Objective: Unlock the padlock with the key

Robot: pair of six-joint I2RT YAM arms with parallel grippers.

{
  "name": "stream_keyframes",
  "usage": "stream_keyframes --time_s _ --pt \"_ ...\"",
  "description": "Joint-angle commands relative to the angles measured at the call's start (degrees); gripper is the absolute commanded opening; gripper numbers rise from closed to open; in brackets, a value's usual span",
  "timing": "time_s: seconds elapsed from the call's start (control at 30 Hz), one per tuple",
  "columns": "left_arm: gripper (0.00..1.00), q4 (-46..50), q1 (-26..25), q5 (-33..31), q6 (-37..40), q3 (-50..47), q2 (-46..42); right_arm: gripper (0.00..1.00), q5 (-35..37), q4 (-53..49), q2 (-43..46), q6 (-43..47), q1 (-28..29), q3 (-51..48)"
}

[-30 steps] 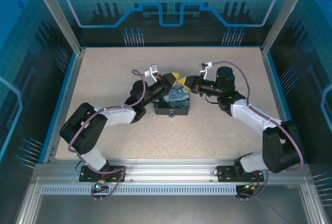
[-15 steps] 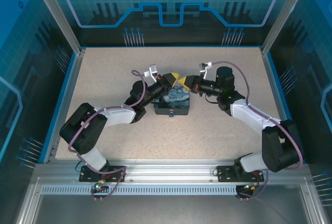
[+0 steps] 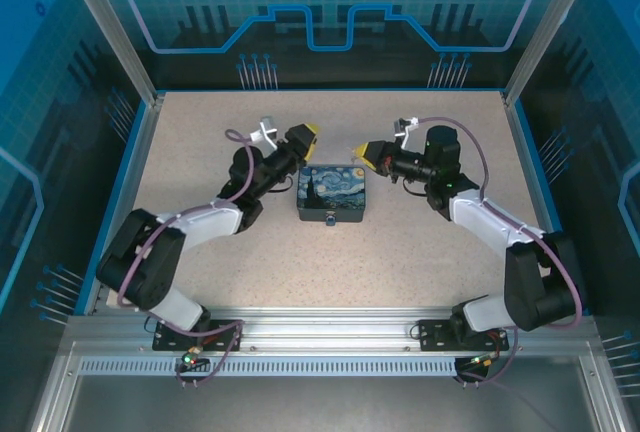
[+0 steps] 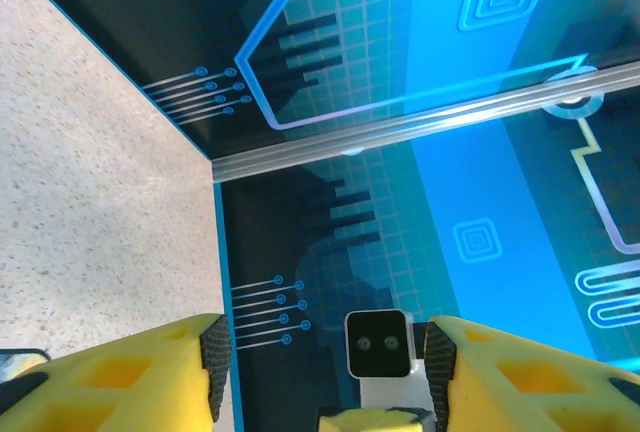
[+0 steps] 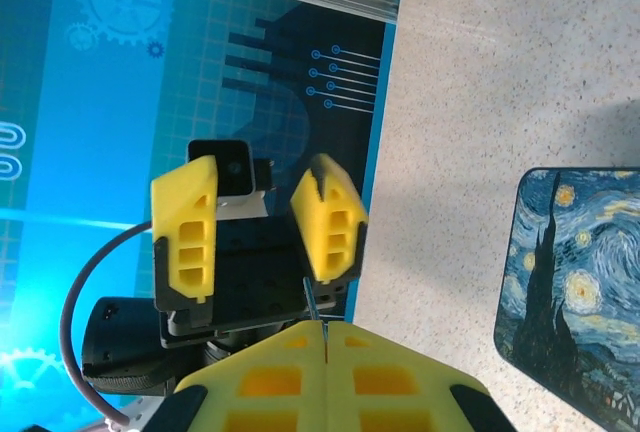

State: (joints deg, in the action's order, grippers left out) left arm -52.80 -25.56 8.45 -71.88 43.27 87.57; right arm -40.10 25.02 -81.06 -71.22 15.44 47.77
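Box: you find the box point(image 3: 333, 195) lying flat on the speckled desk point(image 3: 450, 252), with its swirled blue face up and its dark sides showing. It sits a little toward 12 o'clock from the desk's middle. Nothing touches it.
Box, right wrist view: it appears at 3 o'clock in that view, cut by the edge, with bare desk around it.
Left tool: your left tool point(image 3: 309, 135) hangs at the box's 11 o'clock, near it but clear of it. It is released. The right wrist view shows its two yellow fingers point(image 5: 328, 217) spread apart with nothing between them. Its own camera also shows a gap between them.
Right tool: your right tool point(image 3: 360, 151) hangs at the box's 1 o'clock, also clear of it, with its tips aimed toward 9 o'clock. It is clenched, and its yellow fingers point(image 5: 400, 382) meet along a single seam.
Key: a thin dark sliver, the key point(image 5: 312, 302), stands out of that seam, so you are grasping it in the right tool. Its shape is too small to make out.
Tools to each other: they face one another across an open gap just beyond the box's 12 o'clock edge and do not touch.
Surroundings: blue printed walls point(image 3: 330, 12) enclose the desk.
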Motion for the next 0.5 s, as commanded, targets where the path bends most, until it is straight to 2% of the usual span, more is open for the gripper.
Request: stream_keyframes --time_s 0.0,0.27,0.47 --pt "0.57 11.57 0.0 1.45 6.2 -0.67 -6.08 0.0 -3.1 0.68 -2.16 -5.14 -1.61 0.75" --pt "0.57 40.87 -0.43 -0.72 20.16 -0.48 -17.1 0.0 -3.54 -2.89 -3.42 -6.17 -2.67 2.06" --pt "0.61 48.07 -3.66 -2.68 25.97 -3.88 -21.16 0.0 -1.98 -7.06 -3.7 -2.32 -2.59 2.25"
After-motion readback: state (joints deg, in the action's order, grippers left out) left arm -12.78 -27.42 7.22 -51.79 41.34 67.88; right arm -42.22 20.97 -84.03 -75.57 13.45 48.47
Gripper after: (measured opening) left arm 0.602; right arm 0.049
